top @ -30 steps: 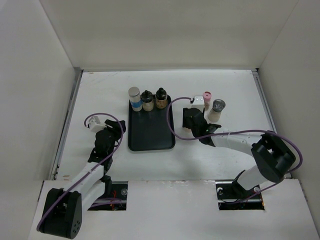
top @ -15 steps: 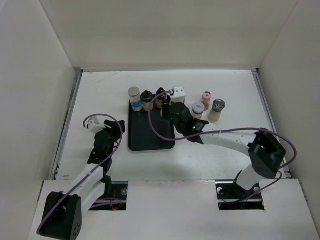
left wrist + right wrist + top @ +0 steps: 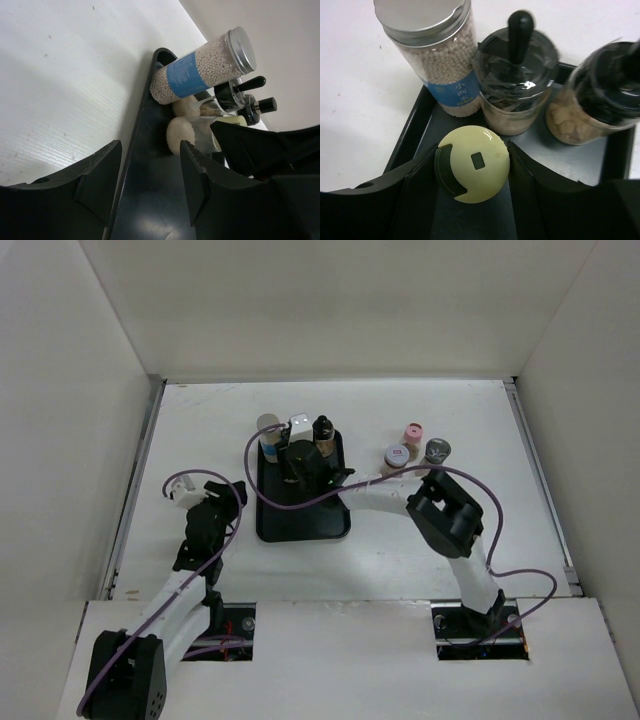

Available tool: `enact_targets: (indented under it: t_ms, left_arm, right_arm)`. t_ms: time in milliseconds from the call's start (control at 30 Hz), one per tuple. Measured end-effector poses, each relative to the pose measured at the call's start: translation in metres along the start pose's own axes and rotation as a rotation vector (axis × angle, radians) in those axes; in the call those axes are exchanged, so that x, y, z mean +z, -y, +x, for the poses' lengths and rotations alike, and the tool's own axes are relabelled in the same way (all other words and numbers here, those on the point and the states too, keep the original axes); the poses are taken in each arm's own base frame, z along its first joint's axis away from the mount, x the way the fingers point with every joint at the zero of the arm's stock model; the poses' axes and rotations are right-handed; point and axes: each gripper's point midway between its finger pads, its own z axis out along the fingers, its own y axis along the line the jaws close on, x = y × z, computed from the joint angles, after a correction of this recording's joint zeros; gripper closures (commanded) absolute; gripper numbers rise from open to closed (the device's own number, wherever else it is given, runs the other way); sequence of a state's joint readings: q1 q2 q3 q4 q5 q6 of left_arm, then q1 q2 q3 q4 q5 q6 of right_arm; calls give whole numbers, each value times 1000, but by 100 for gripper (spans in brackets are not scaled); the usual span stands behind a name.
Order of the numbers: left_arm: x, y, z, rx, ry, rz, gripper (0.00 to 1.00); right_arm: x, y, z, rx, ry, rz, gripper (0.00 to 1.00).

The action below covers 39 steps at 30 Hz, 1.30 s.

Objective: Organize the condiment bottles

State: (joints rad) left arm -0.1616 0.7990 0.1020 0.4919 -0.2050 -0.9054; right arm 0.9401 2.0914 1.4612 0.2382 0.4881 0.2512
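Your right gripper is clamped on the cream-capped jar, one finger at each side of the cap, and it holds this jar over the black tray, just in front of the back row. In this row three bottles stand already: the blue-labelled jar, the black-knob jar and a dark-capped jar. From the wrist view I cannot tell if the cream-capped jar rests on the tray floor or hangs a little above it. Your left gripper has its fingers apart with nothing between them, beside the tray's left edge. On the table, right of the tray, three bottles wait: the pink-capped jar, the pale-lidded jar and the grey-capped jar. So I judge the task about half done.
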Motion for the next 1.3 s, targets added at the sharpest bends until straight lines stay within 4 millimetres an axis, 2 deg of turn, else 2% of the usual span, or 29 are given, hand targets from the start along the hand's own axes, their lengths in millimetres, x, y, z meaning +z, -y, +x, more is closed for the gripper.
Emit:
enact_targets:
  t_ms: [100, 200, 300, 433, 500, 533, 600, 633, 667, 733, 767, 833, 867, 933, 1000, 1067, 1300]
  left_arm:
    - [1, -3, 2, 2, -10, -10, 51]
    - [1, -3, 2, 1, -8, -11, 51]
    - [1, -4, 3, 2, -12, -12, 51]
    - [0, -2, 2, 1, -7, -7, 51]
    - [0, -2, 2, 1, -8, -8, 51]
    - [0, -2, 2, 1, -8, -8, 51]
    - [0, -2, 1, 0, -6, -5, 51]
    - [0, -1, 0, 0, -4, -3, 51]
    - [0, 0, 0, -1, -1, 0, 51]
    - [0, 0, -1, -1, 0, 1, 52]
    - [0, 0, 0, -1, -1, 0, 52]
    - [0, -1, 1, 0, -5, -3, 52]
    - [0, -1, 1, 0, -5, -3, 52]
    - [0, -2, 1, 1, -5, -5, 52]
    - [1, -3, 3, 3, -10, -13, 52]
    - [1, -5, 5, 6, -19, -20, 52]
    - [2, -11, 13, 18, -39, -41, 51]
  right_arm:
    - [9, -7, 6, -5, -4, -5, 44]
    - [11, -13, 4, -1, 3, -14, 21]
    - [10, -17, 4, 1, 5, -18, 12]
    - [5, -19, 4, -1, 4, -28, 11]
    - [-7, -13, 2, -2, 0, -30, 12]
    - [-16, -9, 0, -1, 0, -31, 15]
    - [-38, 2, -9, 6, 12, -35, 30]
    - [-51, 11, -14, 13, 22, -31, 43]
    - [-63, 18, -21, 20, 36, -31, 61]
    - [-86, 41, -35, 51, 77, -12, 75]
    - [-96, 57, -42, 68, 98, 15, 76]
    - [-107, 100, -50, 103, 133, 100, 70]
    - [-110, 123, -50, 118, 142, 153, 62]
    - [-113, 169, -41, 144, 136, 269, 36]
    - [-115, 203, -26, 153, 106, 363, 14]
    - [-116, 217, -12, 143, 64, 408, 8]
    - [-101, 231, 13, 116, -19, 469, 6]
